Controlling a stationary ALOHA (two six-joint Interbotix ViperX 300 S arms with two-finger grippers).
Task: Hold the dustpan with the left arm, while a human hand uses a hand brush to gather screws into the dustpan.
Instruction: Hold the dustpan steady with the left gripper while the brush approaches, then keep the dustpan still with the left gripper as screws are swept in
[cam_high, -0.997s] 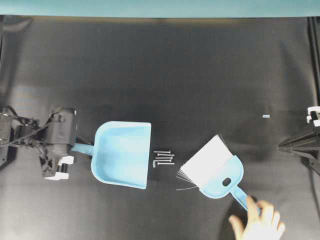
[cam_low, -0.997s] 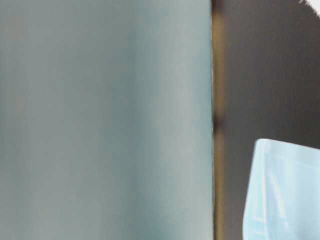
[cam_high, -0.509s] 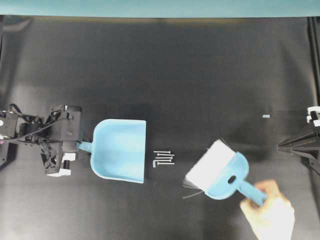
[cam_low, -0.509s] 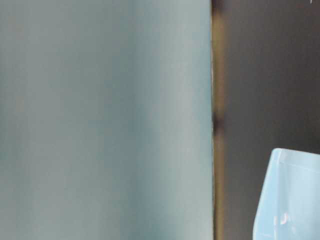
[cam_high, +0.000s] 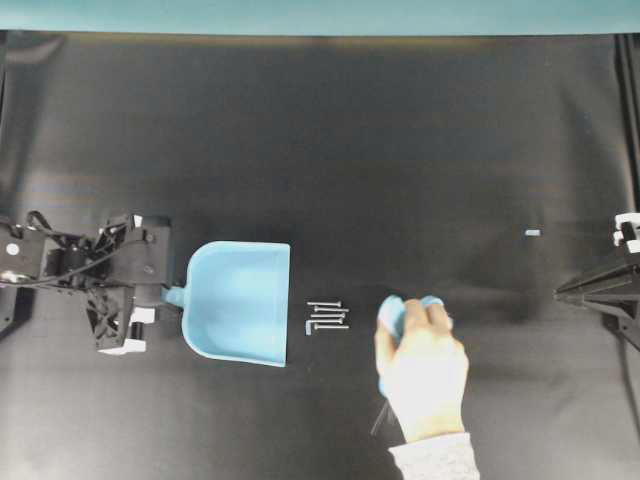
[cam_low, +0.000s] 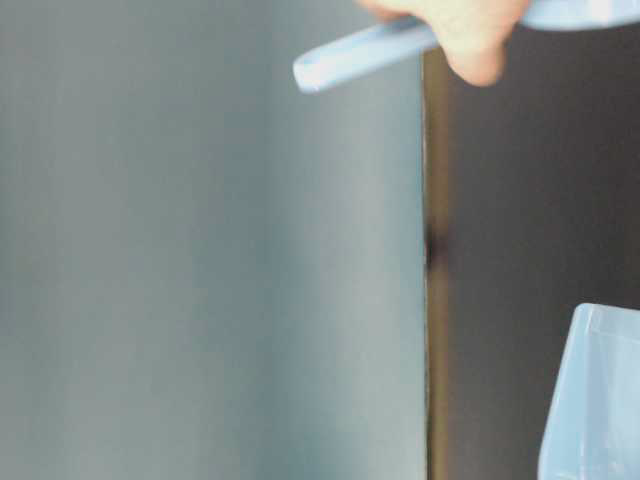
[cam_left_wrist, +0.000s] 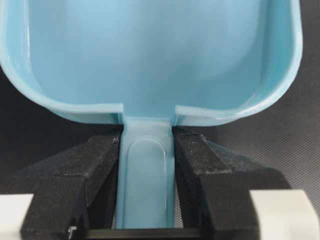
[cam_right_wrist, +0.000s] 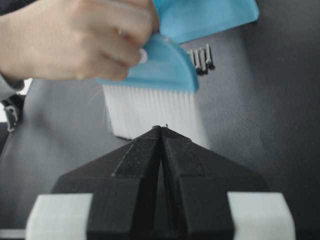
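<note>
From overhead, the dustpan (cam_high: 238, 302) lies flat on the dark surface (cam_high: 330, 150), its open mouth facing the screws (cam_high: 328, 317), which sit in a small cluster just beside that edge. The left claw (cam_high: 152, 296) holds the short handle from the far side, which looks meant to brace the pan against a push from the brush. The tray appears empty. The human hand (cam_high: 424, 368) hangs over the hand brush (cam_high: 393, 315) on the other side of the screws, hiding most of it; a tiny pale speck (cam_high: 532, 232) lies well apart.

At table level, only a corner of the dustpan (cam_low: 600, 400) shows, with the brush handle (cam_low: 360, 55) pinched by the hand (cam_low: 465, 25) at the top.

The left wrist view settles the grip: the handle (cam_left_wrist: 146, 170) sits between the claw's two black pads (cam_left_wrist: 200, 170), both pressed against its sides, so the claw is clamped on the dustpan. The tray (cam_left_wrist: 150, 50) is bare inside.

The right wrist view shows the right claw (cam_right_wrist: 161, 134) with its tips together, gripping nothing, parked away from the work. Beyond it the hand (cam_right_wrist: 75, 40) tilts the brush (cam_right_wrist: 150, 75) with its white bristles down, the screws (cam_right_wrist: 200, 59) lying between brush and pan mouth (cam_right_wrist: 210, 17), lined up for one sweep inward.
</note>
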